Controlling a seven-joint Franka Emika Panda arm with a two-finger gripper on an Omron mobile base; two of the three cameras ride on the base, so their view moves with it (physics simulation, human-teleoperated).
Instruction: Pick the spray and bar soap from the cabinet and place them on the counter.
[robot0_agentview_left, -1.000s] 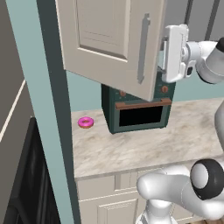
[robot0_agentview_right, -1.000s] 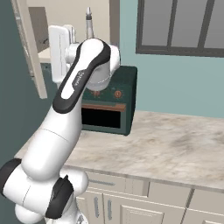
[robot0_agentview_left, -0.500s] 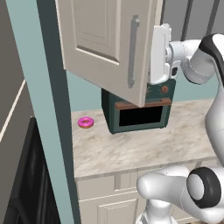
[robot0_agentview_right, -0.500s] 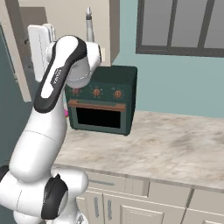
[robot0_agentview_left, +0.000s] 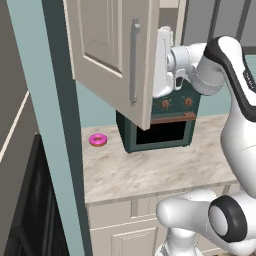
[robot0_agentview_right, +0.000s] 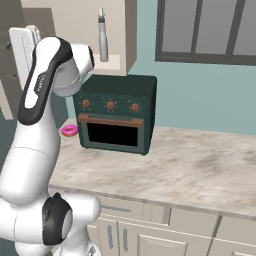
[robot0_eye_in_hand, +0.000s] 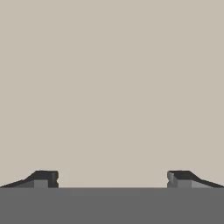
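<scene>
Upright spray (robot0_agentview_right: 103, 36) inside cabinet (robot0_agentview_right: 122, 30)

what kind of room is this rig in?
A kitchen, rendered: a beige marbled counter over cream base cabinets, a dark-green oven on it, and a cream wall cabinet above, door open.

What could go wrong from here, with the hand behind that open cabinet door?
1. The gripper is open and empty, facing a plain cream surface up close; pushing on could jam it against the cabinet door.
2. The spray stands tall and slim on the shelf edge; a sweeping arm could topple it onto the oven.
</scene>
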